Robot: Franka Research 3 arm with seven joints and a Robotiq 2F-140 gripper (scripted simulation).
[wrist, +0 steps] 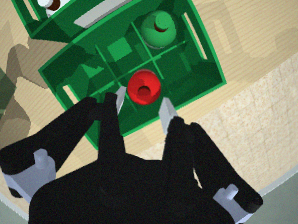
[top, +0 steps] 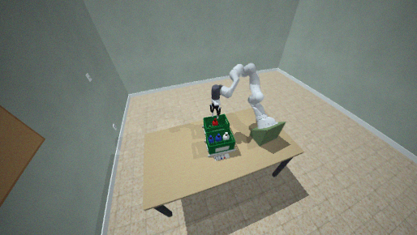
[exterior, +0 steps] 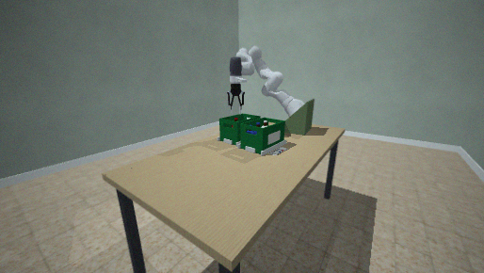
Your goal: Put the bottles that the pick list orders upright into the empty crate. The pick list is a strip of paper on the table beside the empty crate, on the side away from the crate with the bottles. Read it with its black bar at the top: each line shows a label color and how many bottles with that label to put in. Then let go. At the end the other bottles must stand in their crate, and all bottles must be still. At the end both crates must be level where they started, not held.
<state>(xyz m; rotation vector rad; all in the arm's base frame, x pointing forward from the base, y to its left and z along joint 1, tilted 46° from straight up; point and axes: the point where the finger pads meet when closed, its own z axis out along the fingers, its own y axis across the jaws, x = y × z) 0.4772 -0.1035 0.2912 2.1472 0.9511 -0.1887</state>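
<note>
Green crate (top: 208, 128) (exterior: 227, 128) (wrist: 56, 89), far one on counter (top: 174, 162) (exterior: 198, 179) (wrist: 270, 30): red bottle (top: 215, 122) (wrist: 144, 87) upright below jaws (top: 215, 116) (exterior: 236, 110), which stand partly open, holding nothing. Green bottle (wrist: 159, 29) upright in adjacent compartment; crate's divider between them.

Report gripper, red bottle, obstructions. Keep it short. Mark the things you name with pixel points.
Gripper (top: 215, 115) (exterior: 236, 110) (wrist: 143, 100) open, holding nothing, above the far crate (top: 204, 121) (exterior: 229, 130) (wrist: 216, 60). Red bottle (top: 215, 122) (wrist: 144, 87) in its compartment. Green bottle (wrist: 159, 31) stands close by; nothing visible between fingertips and red bottle.
</note>
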